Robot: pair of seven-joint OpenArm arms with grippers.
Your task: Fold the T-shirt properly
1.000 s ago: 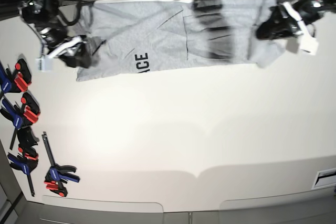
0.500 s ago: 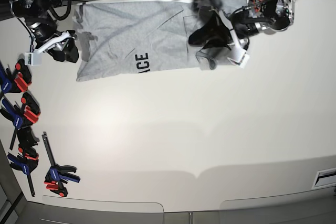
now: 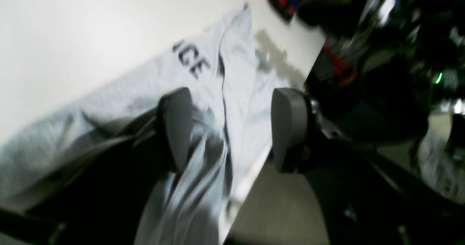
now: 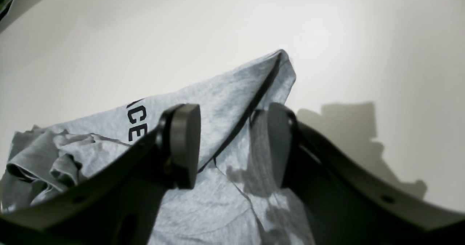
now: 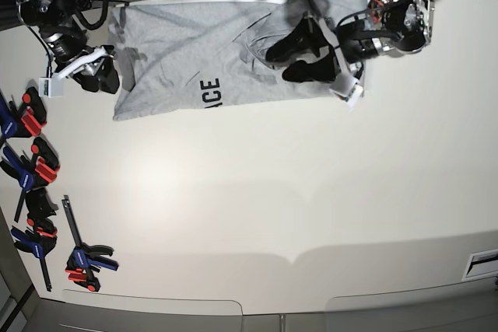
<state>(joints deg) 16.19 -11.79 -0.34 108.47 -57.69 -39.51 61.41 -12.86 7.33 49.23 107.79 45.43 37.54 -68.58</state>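
The light grey T-shirt [image 5: 187,44] lies along the table's far edge, with black letters "ACE" [image 5: 210,92] showing near its front edge. Its right part is folded over and rumpled. My left gripper [image 5: 277,64] is open and hovers over the shirt's right half. In the left wrist view the gripper [image 3: 232,128] has its fingers wide apart above the cloth [image 3: 236,77]. My right gripper [image 5: 103,77] is open at the shirt's left edge. In the right wrist view the gripper [image 4: 232,143] stands over a fold line near the shirt's corner [image 4: 279,57], holding nothing.
Several blue, red and black clamps [image 5: 31,165] lie along the table's left edge, with one more near the front [image 5: 85,258]. Dark cables and equipment sit behind the far edge. The white table [image 5: 257,192] stretches in front of the shirt.
My left arm swept left across the shirt, carrying its right end over, so the shirt is now shorter. Its gripper is now open. My right gripper drew back slightly to the shirt's left edge.
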